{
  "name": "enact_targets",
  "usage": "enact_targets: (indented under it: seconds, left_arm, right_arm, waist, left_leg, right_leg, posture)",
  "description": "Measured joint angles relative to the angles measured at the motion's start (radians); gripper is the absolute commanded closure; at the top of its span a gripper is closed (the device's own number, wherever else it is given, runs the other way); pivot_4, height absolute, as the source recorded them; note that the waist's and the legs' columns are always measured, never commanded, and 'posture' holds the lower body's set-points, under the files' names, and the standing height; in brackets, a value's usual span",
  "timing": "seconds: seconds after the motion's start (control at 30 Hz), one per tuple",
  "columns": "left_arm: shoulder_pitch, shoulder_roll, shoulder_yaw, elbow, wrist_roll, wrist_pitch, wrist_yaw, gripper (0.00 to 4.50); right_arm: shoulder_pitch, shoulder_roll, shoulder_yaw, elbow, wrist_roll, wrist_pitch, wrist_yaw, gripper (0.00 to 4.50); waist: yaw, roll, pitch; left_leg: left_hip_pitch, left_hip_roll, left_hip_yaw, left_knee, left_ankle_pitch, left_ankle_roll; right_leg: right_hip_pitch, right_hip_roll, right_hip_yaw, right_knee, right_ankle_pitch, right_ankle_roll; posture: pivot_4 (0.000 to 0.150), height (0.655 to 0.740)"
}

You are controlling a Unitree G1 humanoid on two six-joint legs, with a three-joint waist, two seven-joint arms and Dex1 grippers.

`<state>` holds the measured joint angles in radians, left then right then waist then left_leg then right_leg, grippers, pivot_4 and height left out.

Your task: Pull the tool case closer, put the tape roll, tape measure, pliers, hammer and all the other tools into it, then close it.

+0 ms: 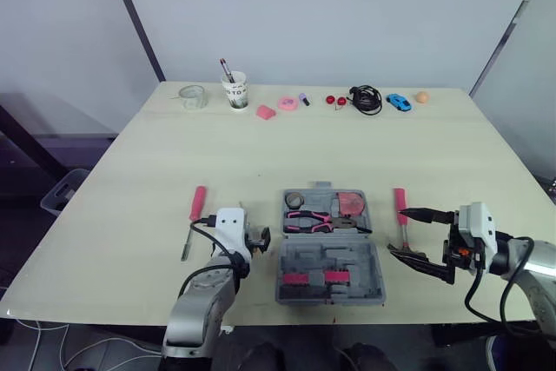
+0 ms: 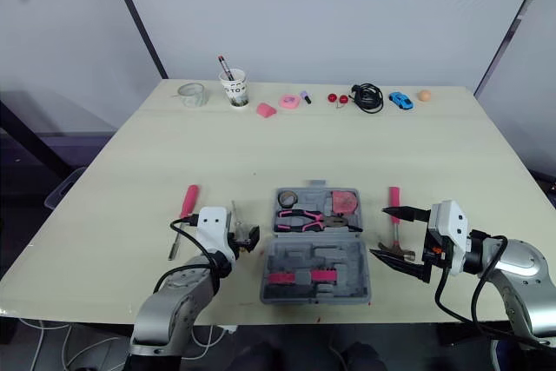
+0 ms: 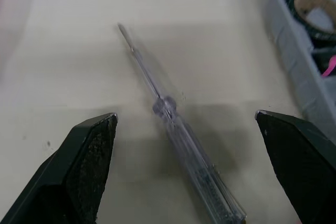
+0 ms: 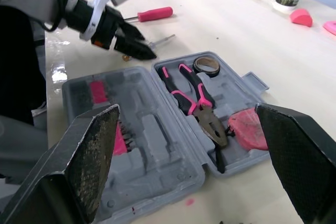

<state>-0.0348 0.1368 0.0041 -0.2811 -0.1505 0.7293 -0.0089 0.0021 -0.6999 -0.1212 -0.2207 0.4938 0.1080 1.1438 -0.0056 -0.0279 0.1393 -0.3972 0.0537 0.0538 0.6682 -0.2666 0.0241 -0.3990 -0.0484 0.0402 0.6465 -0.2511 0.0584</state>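
Your left tool [image 1: 260, 239] is spread wide, 1 finger on each side of a clear screwdriver [image 3: 178, 129] lying on the counter [image 1: 261, 154], not gripping it. Your right tool [image 1: 397, 232] is also wide open, at the head end of the red-handled hammer [image 1: 400, 202]. Between them, at the near edge, the tool case [image 1: 331, 277] lies open, holding the tape roll [image 1: 294, 200], pliers [image 1: 317, 221] and pink tape measure [image 1: 350, 204]. A red screwdriver [image 1: 197, 206] lies farther left.

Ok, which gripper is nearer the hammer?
Right. The right gripper is open beside the hammer, at its head end; the left gripper is across the tool case, over the clear screwdriver.
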Motion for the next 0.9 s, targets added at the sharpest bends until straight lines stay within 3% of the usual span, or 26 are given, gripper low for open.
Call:
enact_targets:
  seconds: [0.27, 0.43, 0.47, 0.5, 0.53, 0.6, 0.63, 0.9]
  left_arm:
    - [-0.017, -0.008, 0.005, 0.033, 0.033, -0.022, 0.017, 0.00]
    - [-0.028, -0.016, 0.025, 0.057, 0.047, -0.037, 0.028, 2.16]
    - [-0.025, -0.016, 0.026, 0.059, 0.052, -0.044, 0.031, 2.66]
    - [-0.020, -0.016, 0.027, 0.061, 0.053, -0.057, 0.032, 3.53]
    - [-0.020, -0.016, 0.027, 0.062, 0.053, -0.058, 0.032, 3.53]
    - [-0.016, -0.017, 0.029, 0.066, 0.058, -0.068, 0.034, 4.31]
    - [-0.009, -0.020, 0.031, 0.068, 0.063, -0.084, 0.036, 4.47]
    - [0.020, -0.018, 0.032, 0.057, 0.077, -0.109, 0.032, 4.46]
  right_arm:
    - [-0.008, -0.001, 0.004, -0.014, 0.003, 0.033, -0.007, 0.13]
    - [-0.008, -0.001, 0.006, -0.037, 0.006, 0.044, -0.007, 0.00]
    - [-0.007, -0.001, 0.006, -0.038, 0.006, 0.044, -0.006, 0.00]
    - [-0.007, -0.001, 0.006, -0.038, 0.006, 0.044, -0.006, 0.00]
    - [-0.007, -0.001, 0.006, -0.038, 0.006, 0.044, -0.006, 0.00]
    - [-0.008, -0.001, 0.006, -0.038, 0.006, 0.044, -0.008, 0.00]
    - [-0.008, -0.001, 0.006, -0.037, 0.006, 0.044, -0.012, 0.00]
    - [-0.007, 0.000, 0.025, -0.038, 0.011, 0.044, -0.013, 0.00]
  waist:
    - [0.002, 0.000, 0.000]
    - [0.002, 0.000, 0.000]
    - [0.002, 0.000, 0.000]
    - [0.003, 0.000, 0.000]
    - [0.003, 0.000, 0.000]
    - [0.005, 0.000, 0.000]
    - [0.005, 0.000, 0.000]
    - [0.003, 0.000, 0.000]
  left_leg:
    - [0.000, 0.000, -0.005, 0.000, 0.000, 0.000]
    - [0.000, 0.000, -0.005, 0.000, 0.000, 0.000]
    - [0.000, 0.000, -0.005, 0.000, 0.000, 0.000]
    - [0.000, 0.000, -0.005, 0.000, 0.000, 0.000]
    - [0.000, 0.000, -0.005, 0.000, 0.000, 0.000]
    - [0.000, 0.000, -0.005, 0.000, 0.000, 0.000]
    - [0.000, 0.000, -0.005, 0.000, 0.000, 0.000]
    - [0.000, 0.000, -0.005, 0.000, 0.000, 0.000]
  right_leg:
    - [0.001, 0.000, -0.001, 0.000, 0.000, 0.000]
    - [0.001, 0.000, -0.001, 0.000, 0.000, 0.000]
    - [0.001, 0.000, -0.001, 0.000, 0.000, 0.000]
    - [0.001, 0.000, -0.001, 0.000, 0.000, 0.000]
    - [0.001, 0.000, -0.001, 0.000, 0.000, 0.000]
    - [0.001, 0.000, -0.001, 0.000, 0.000, 0.000]
    - [0.001, 0.000, -0.001, 0.000, 0.000, 0.000]
    - [0.001, 0.000, -0.001, 0.000, 0.000, 0.000]
  posture:
    - [0.150, 0.7400]
    - [0.150, 0.7400]
    - [0.150, 0.7400]
    - [0.150, 0.7400]
    - [0.150, 0.7400]
    - [0.150, 0.7400]
    - [0.150, 0.7400]
    - [0.150, 0.7400]
